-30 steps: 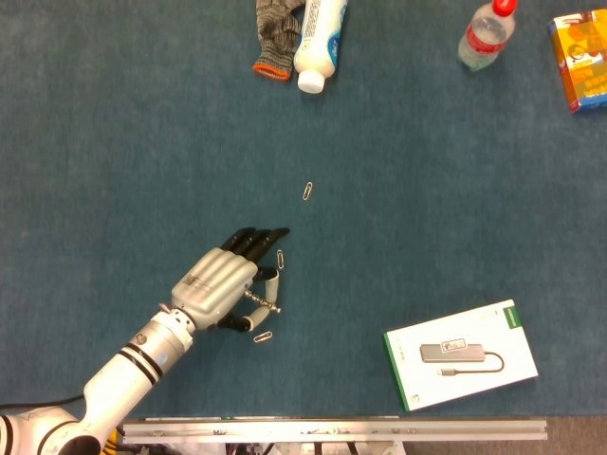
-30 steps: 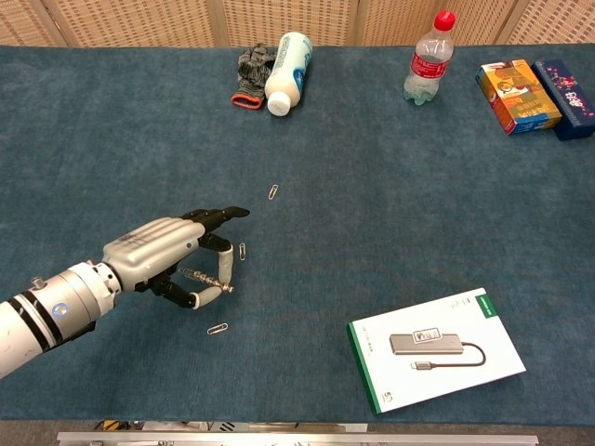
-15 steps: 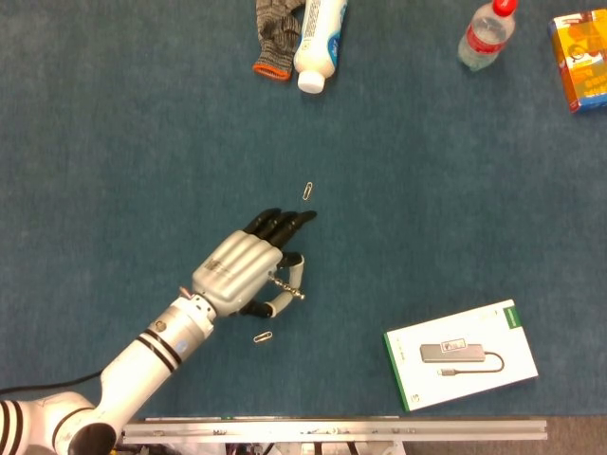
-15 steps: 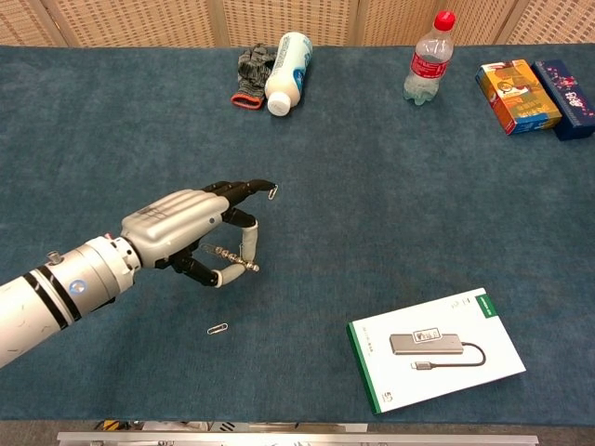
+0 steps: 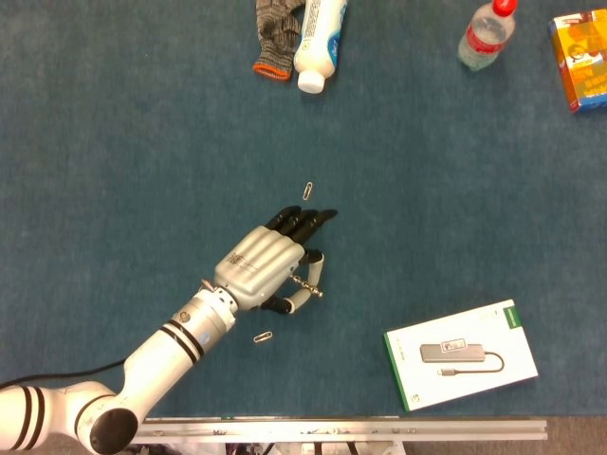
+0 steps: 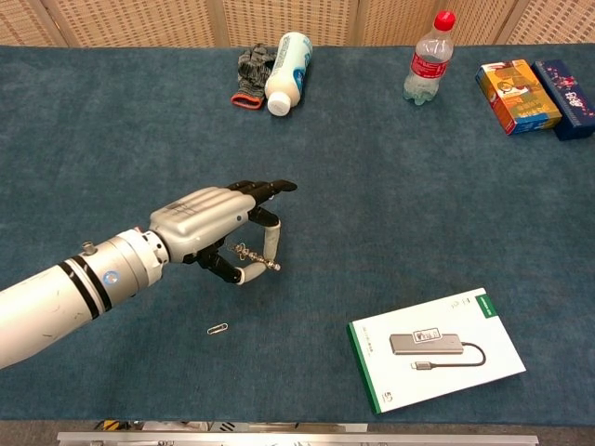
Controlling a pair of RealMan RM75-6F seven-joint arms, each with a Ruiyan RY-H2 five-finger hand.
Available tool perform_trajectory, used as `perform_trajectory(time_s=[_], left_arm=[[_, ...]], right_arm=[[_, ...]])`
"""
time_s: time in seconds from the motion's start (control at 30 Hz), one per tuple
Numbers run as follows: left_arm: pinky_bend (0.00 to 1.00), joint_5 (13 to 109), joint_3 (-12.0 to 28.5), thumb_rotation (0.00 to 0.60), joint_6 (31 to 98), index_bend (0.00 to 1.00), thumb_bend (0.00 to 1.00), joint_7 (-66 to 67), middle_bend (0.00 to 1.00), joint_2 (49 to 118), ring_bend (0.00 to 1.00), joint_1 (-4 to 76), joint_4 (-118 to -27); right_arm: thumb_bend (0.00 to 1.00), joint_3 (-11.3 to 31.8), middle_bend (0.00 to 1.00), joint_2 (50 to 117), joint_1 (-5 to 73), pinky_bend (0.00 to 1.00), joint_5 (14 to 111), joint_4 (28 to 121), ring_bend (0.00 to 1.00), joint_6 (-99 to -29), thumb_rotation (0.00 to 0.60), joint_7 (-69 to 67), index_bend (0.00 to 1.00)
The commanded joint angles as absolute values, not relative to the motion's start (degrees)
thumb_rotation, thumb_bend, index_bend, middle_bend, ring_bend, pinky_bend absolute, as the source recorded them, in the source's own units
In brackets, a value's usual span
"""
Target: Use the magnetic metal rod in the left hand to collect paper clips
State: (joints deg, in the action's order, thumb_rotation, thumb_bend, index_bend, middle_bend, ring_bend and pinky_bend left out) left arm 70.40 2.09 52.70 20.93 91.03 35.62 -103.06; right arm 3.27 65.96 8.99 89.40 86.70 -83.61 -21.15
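Observation:
My left hand [image 5: 268, 266] [image 6: 212, 227] hovers over the blue table, pinching the thin magnetic metal rod [image 5: 306, 282] [image 6: 257, 257] between thumb and finger, the other fingers stretched forward. Something small and wiry, apparently a paper clip, lies on the cloth behind the rod in the chest view. One loose paper clip [image 5: 307, 191] lies just beyond my fingertips; in the chest view the fingers hide it. Another paper clip [image 5: 263, 336] [image 6: 218, 329] lies on the cloth behind the hand, near the front edge. My right hand does not show in either view.
A grey glove [image 6: 249, 76] and a white bottle [image 6: 284, 59] lie at the far edge. A water bottle [image 6: 427, 58], an orange box [image 6: 514, 95] and a blue box [image 6: 567, 85] stand far right. A white hub box [image 6: 435, 350] lies front right.
My left hand has moved forward and to the right with the rod. The clip that lay beside the rod is still on the cloth. The clip near the front edge stays behind.

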Motion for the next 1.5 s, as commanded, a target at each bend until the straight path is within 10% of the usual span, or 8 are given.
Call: perform_trajectory(time_s=[0.03, 1.5], left_arm=[[0.0, 69.5, 2.4, 0.6, 52.4, 0.65, 0.38, 21.4, 0.0, 91.6, 0.0, 36.2, -102.4], [0.0, 61.6, 2.9, 0.6, 49.7, 0.65, 0.38, 21.1, 0.0, 97.5, 0.0, 41.2, -93.4]], right_arm=[[0.12, 3.3, 0.4, 66.0, 9.0, 0.44, 89.4, 86.7, 0.29, -83.6, 0.6, -21.2, 0.38], [0.12, 3.3, 0.4, 66.0, 8.7, 0.44, 89.2, 86.8, 0.29, -83.5, 0.6, -21.1, 0.38]])
